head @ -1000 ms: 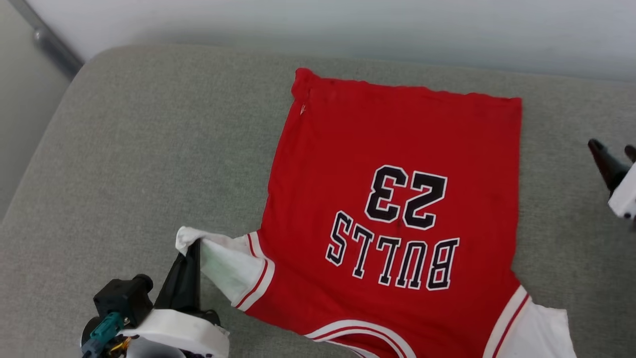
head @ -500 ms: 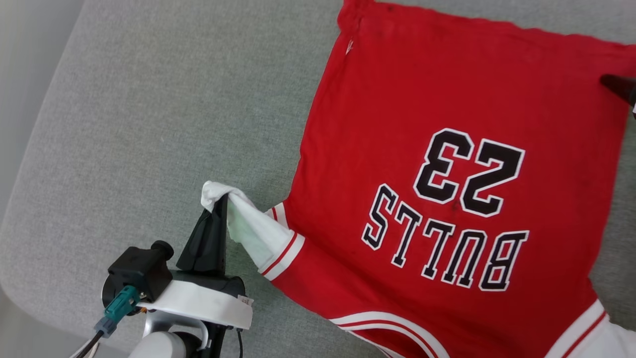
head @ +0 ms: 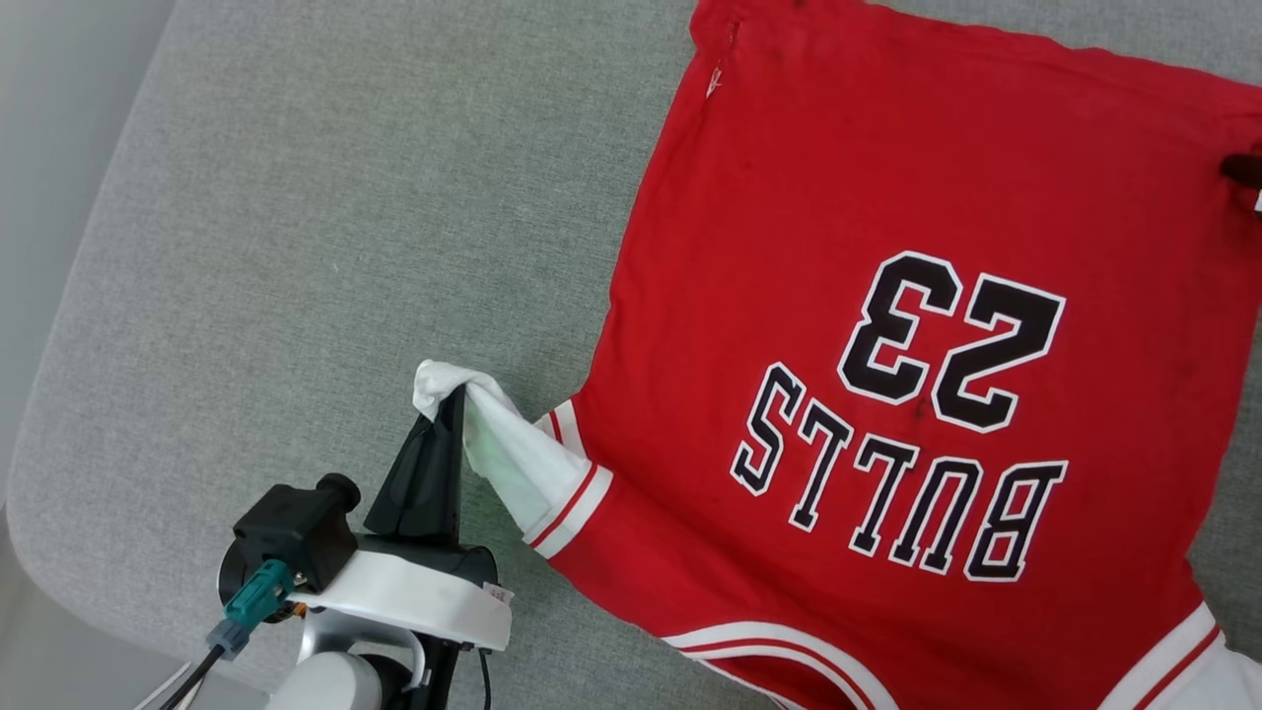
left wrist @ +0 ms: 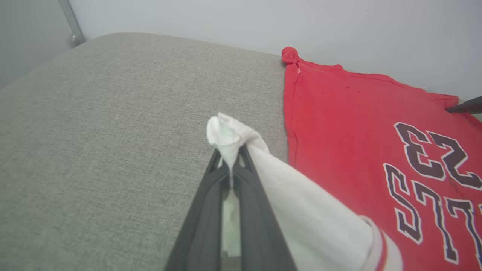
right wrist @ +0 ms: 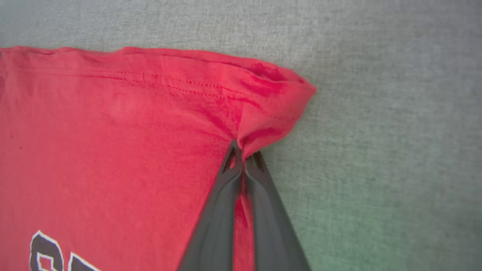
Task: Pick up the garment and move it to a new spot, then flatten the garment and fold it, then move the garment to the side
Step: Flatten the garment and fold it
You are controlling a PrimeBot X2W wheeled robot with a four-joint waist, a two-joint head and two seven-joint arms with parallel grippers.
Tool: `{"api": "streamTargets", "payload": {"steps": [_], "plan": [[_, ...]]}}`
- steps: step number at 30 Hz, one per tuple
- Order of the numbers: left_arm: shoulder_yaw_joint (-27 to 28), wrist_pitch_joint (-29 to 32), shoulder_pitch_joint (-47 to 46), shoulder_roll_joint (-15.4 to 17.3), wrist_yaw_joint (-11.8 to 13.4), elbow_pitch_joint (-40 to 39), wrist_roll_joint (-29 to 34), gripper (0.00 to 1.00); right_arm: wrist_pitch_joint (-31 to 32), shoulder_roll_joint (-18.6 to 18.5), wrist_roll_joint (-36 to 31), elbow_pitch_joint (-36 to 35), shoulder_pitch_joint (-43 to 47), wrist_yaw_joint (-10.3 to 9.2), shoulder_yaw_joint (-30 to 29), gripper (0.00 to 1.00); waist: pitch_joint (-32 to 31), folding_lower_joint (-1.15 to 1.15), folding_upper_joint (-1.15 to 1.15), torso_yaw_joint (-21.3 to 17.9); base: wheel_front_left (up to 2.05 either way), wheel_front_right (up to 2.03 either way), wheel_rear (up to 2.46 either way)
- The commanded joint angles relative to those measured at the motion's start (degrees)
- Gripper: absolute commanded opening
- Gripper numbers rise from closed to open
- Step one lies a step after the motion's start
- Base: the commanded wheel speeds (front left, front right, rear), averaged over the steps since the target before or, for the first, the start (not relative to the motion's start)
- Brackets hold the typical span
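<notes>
The garment lies on a grey cushion, pale wall behind.

**Red-and-white cloth garment**: soft, matt knit with a stitched hem; the black, white-outlined lettering is flat and printed. **Grey upholstered cushion**: coarse woven fabric, matt, lightly flecked. **Left gripper** and **right gripper**: dark, smooth, matt plastic. **White wrist shell**: smooth plastic with a slight sheen. **Pale wall**: smooth, matt.
</notes>
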Motion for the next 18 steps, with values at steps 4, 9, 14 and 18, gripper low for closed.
{"api": "streamTargets", "payload": {"steps": [4, 9, 14, 18], "plan": [[0.2, -0.1, 0.1, 0.2, 0.1, 1.2, -0.6, 0.00, -2.9, -2.0, 0.2, -1.6, 2.1, -0.02, 2.6, 0.00, -2.8, -0.01, 0.00, -0.7, 0.00, 0.00, 0.00], [0.9, 0.5, 2.1, 1.1, 0.8, 3.2, -1.2, 0.00, -5.4, -5.1, 2.4, -6.2, 5.5, -0.03, 8.1, 0.00, -7.8, -0.01, 0.00, -3.1, 0.00, 0.00, 0.00], [2.2, 1.5, 5.1, 2.4, 1.9, 5.3, -2.2, 0.00, -5.1, -9.0, 6.4, -12.8, 14.3, -0.02, 13.5, 0.00, -14.0, -0.01, 0.00, -6.5, 0.00, 0.00, 0.00], [3.5, 2.4, 8.0, 3.5, 3.1, 5.9, -3.2, 0.00, -2.4, -11.4, 9.3, -19.4, 25.0, -0.02, 15.0, 0.00, -18.6, -0.01, 0.00, -9.7, 0.00, 0.00, 0.00]]}}
